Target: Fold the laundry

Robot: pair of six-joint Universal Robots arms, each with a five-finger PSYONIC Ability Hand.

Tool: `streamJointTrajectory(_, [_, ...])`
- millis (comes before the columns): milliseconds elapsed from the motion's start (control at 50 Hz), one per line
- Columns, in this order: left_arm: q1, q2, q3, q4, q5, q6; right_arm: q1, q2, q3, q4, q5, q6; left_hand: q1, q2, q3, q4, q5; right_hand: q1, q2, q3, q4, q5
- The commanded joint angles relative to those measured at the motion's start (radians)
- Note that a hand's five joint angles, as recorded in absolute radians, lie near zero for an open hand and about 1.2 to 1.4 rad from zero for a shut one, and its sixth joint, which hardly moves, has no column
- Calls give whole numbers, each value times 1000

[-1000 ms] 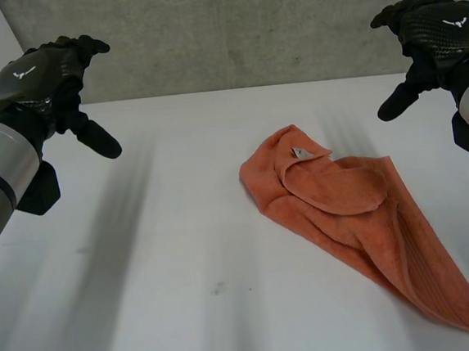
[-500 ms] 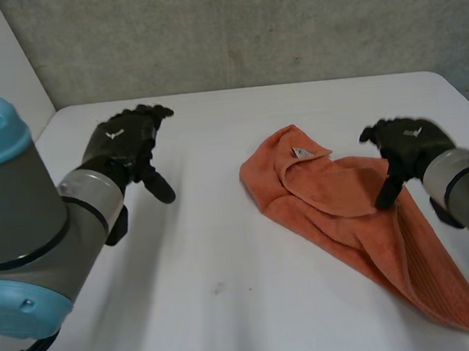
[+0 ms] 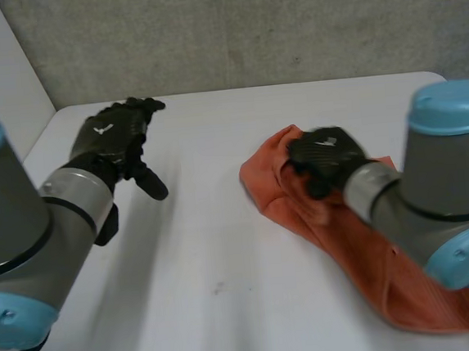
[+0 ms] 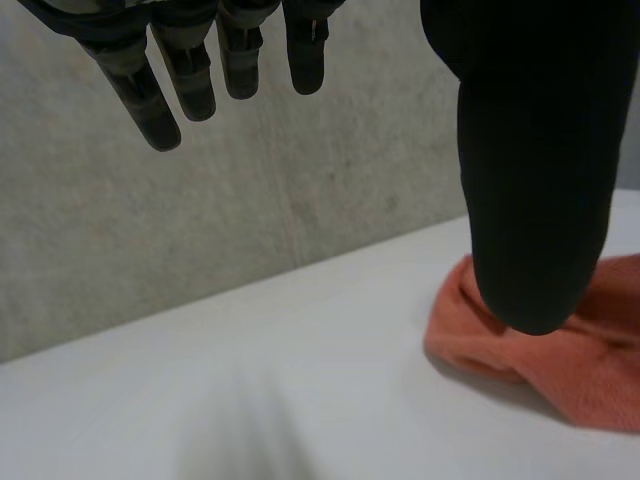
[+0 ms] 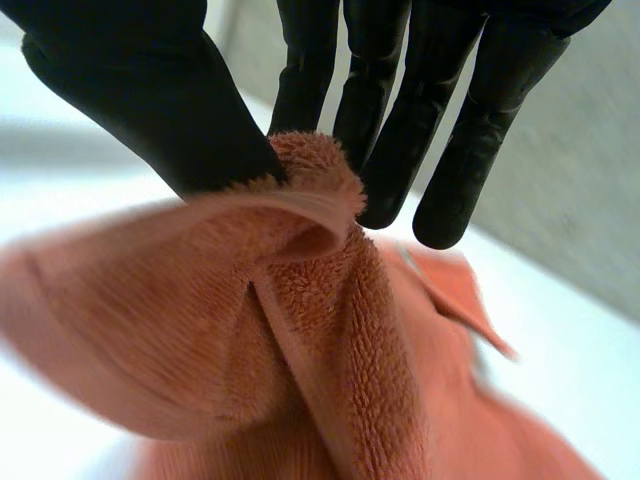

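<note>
Swung inward since half a second ago, the right hand [image 3: 325,158] now is moving above the towel [image 3: 374,270] near its 11 o'clock end, thumb and fingers pinching a raised ridge of orange terry. The towel lies crumpled on the table [image 3: 216,251], trailing toward 5 o'clock. The left hand [image 3: 115,143] has barely shifted; it hovers at the towel's 9 o'clock, wide and empty. This looks like the first grasp; next, spreading the fold probably needs both hands
</note>
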Motion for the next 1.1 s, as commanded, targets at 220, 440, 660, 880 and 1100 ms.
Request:
streamJointTrajectory(220, [210,306,-221,-1,-2,-15,361,332,-406,23,9,196,-7,10,8,7,-33,173,-40,-49,-55,-29])
streamJointTrajectory(440, [209,287,-293,-4,11,-3,290,102,-318,149,112,183,-7,10,8,7,-33,-786,-999,-1007,-1014,-988])
streamJointTrajectory(660, [80,127,-315,-4,33,1,114,-106,11,151,111,122,-7,10,8,7,-33,-786,-999,-1007,-1014,-988])
streamJointTrajectory(880, [14,-38,-335,8,22,82,-50,-227,275,140,62,-73,-6,11,9,7,-32,-725,-938,-947,-953,-928])
streamJointTrajectory(1100, [69,-183,-296,137,13,109,-209,-359,479,136,-67,-88,49,67,65,63,23,-699,-912,-921,-927,-901])
